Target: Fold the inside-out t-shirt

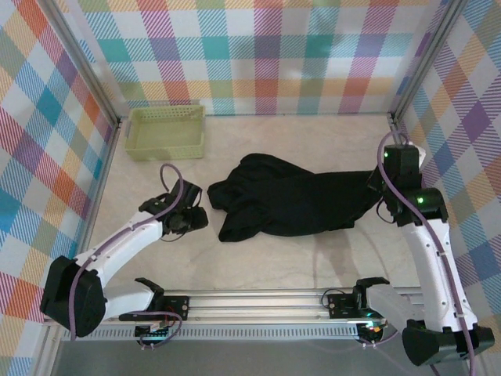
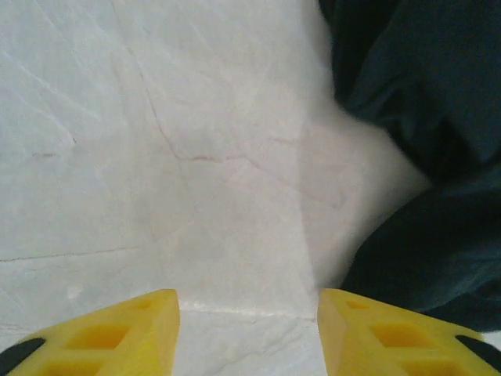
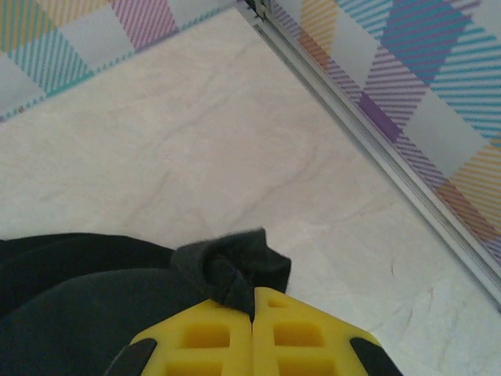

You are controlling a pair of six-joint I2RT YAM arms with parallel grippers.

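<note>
The shirt [image 1: 282, 200] is lying crumpled mid-way across the surface [image 1: 313, 266]. The right end effector [image 3: 254, 301] is pinching its right edge. The left end effector [image 2: 248, 309], jaws apart and empty, is hovering beside its left side and should be seeking a matching corner.

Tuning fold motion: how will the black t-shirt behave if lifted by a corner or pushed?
Probably floppy: the t-shirt lies in rumpled folds, and its corner bunches where the right gripper is shut on it. Lifted from that pinch it would likely drape and trail. Pushed, it would likely wrinkle rather than slide.
</note>
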